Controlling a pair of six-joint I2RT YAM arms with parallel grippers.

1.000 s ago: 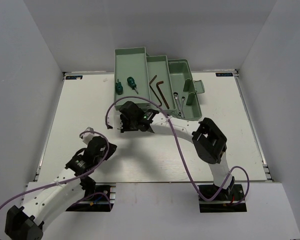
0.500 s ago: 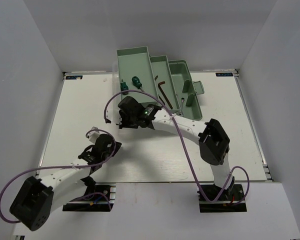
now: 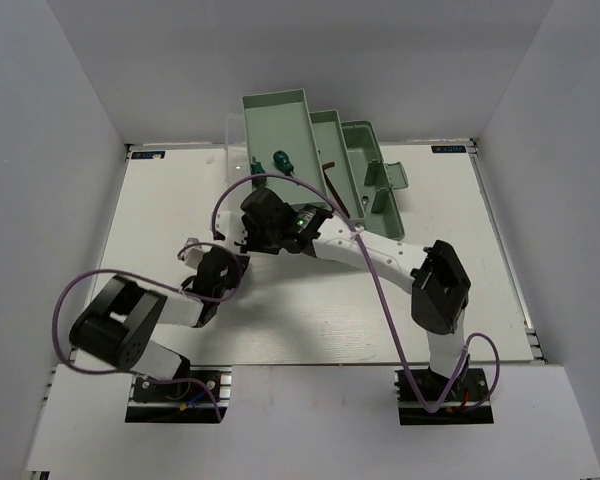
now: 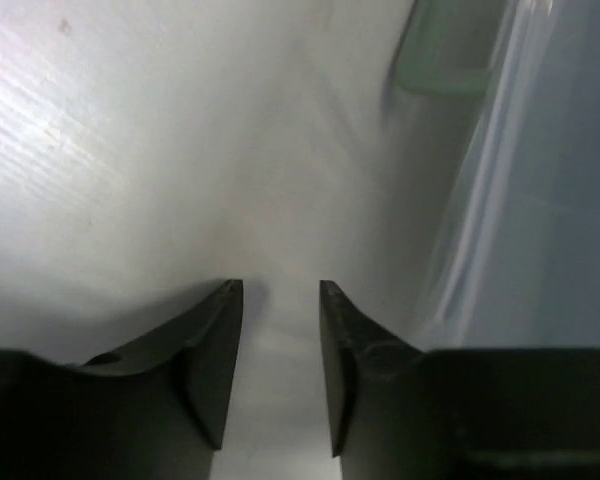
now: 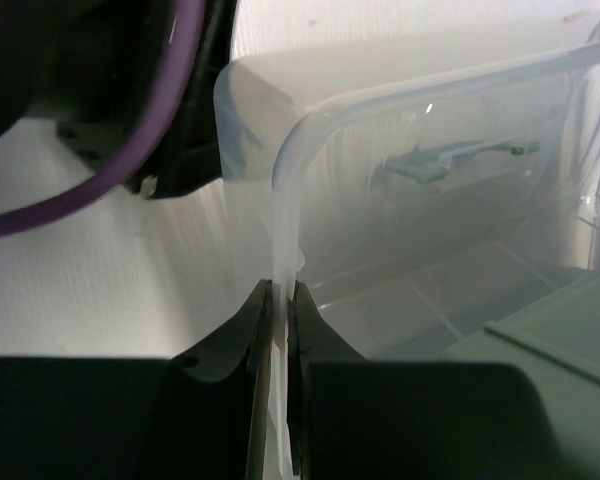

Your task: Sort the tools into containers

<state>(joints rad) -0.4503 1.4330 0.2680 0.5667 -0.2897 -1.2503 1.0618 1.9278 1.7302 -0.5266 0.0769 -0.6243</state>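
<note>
- Toward the back of the table (image 3: pixel 150 230), near its middle, we see the pale green toolbox (image 3: pixel 280 125) sitting askew to the table's edges. We cannot tell whether it is tipped up or flat.
- At the toolbox's left end we make out a green-handled screwdriver (image 3: pixel 280 160), and a thin reddish-brown hex key (image 3: pixel 330 172) just to its right. Which compartment each lies in we cannot tell, and the other tools are too small or hidden.
- Our right end effector (image 5: pixel 278 290) is clamped on the clear lid (image 5: pixel 410 230), with the thin translucent rim pinched between its two fingers. From above, it sits just in front of the toolbox's near left corner.
- Our left end effector (image 4: pixel 280 288) has its jaws parted with nothing between them, only bare white table beneath. The hazy plastic of the lid lies to its right, without touching it.
- From above, the left end effector is near the right one, a little closer to the arm bases, and apart from the toolbox.
- A purple cable (image 3: pixel 220 210) arcs over the right arm's wrist.
</note>
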